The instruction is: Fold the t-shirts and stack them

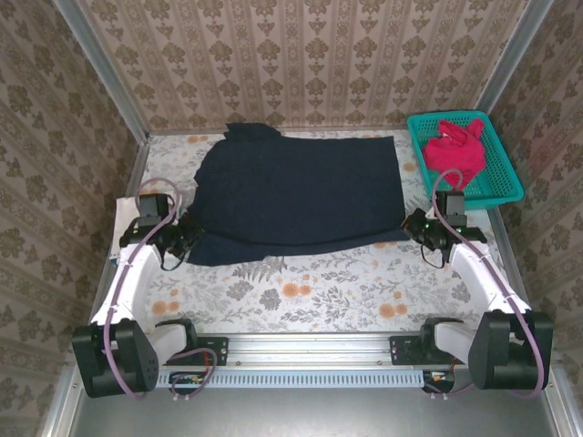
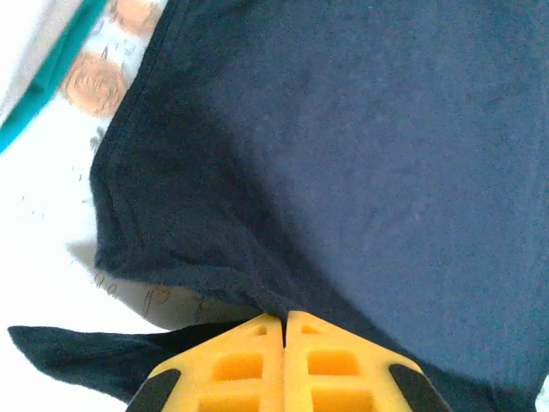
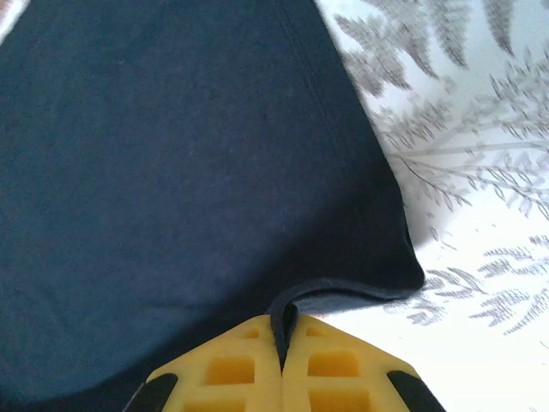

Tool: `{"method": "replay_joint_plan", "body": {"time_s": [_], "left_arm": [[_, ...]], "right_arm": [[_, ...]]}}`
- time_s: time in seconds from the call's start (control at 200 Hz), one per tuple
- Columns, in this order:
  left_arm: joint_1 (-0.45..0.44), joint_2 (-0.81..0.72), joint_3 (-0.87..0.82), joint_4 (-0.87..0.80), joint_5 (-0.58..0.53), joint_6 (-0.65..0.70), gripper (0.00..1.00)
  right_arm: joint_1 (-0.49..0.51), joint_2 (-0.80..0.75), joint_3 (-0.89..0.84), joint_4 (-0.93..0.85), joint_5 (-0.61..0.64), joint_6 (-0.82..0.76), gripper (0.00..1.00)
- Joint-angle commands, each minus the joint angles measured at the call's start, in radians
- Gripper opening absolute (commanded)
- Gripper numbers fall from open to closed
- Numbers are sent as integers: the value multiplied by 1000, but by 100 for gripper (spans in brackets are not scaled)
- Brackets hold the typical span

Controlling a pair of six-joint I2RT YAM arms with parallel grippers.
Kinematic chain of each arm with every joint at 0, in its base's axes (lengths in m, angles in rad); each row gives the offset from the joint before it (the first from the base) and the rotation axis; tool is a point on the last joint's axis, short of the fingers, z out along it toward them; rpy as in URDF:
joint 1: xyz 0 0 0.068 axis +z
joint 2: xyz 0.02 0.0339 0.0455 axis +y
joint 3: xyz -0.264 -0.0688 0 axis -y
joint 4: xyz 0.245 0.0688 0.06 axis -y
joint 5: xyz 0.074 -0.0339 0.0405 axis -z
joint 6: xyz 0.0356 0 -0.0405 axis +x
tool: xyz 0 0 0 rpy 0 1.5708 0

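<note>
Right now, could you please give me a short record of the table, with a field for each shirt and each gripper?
navy t-shirt: spread out on the table
red t-shirt: crumpled in the teal basket, far right corner
left gripper: shut on the navy t-shirt's near left edge
right gripper: shut on the navy t-shirt's near right corner

Overhead view looks down; both wrist views closely face navy shirt (image 1: 301, 187)

One navy t-shirt (image 1: 301, 187), one red t-shirt (image 1: 453, 153), one teal basket (image 1: 496, 189), two arms (image 1: 127, 278) (image 1: 480, 269)
</note>
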Motion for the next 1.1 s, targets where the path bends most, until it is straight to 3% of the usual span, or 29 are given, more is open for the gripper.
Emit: {"method": "replay_joint_plan", "body": {"time_s": [0.0,0.635,1.01,1.095], "left_arm": [[7,1,-28,-52,36,-14,0],[39,-53,-114,-290,12,30,2],[40,-184,-206,-371,42,-30,5],[39,-201,-216,-351,42,-43,9]], "right_arm": [[-8,10,-20,-34,53,21,0],[-13,-79,-72,-225,133,53,1],[-13,-74,-62,-274,174,45,7],[-13,-76,-60,-270,176,36,15]]}}
